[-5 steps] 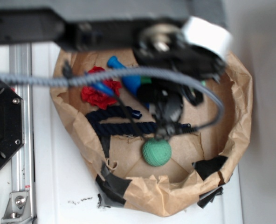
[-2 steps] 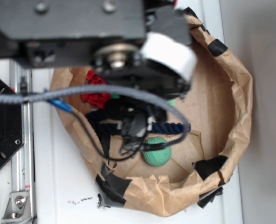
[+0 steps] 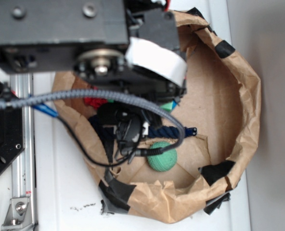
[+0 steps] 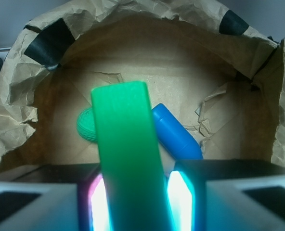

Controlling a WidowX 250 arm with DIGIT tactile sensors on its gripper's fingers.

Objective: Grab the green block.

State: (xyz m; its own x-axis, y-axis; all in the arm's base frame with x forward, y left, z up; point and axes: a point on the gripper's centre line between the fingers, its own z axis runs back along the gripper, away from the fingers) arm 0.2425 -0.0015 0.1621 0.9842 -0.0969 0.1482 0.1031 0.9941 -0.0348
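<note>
Tool is closed on the block: in the wrist view both fingers press its long sides and the slab fills the gap between them. Block's long axis runs straight out from the tool, away from the wrist, tilted slightly off the tool's centre line; its far end stands free. Block therefore lies in the tool, not beside it, and appears lifted clear of the bag floor, though contact below cannot be confirmed. Behind it, the bottle lies just right of the slab and the ball just left, both on the floor of the bag. In the exterior view the arm hides the tool and most of the block; ball and rope show. Judgement: grasp made; next move calls for a straight lift.
</note>
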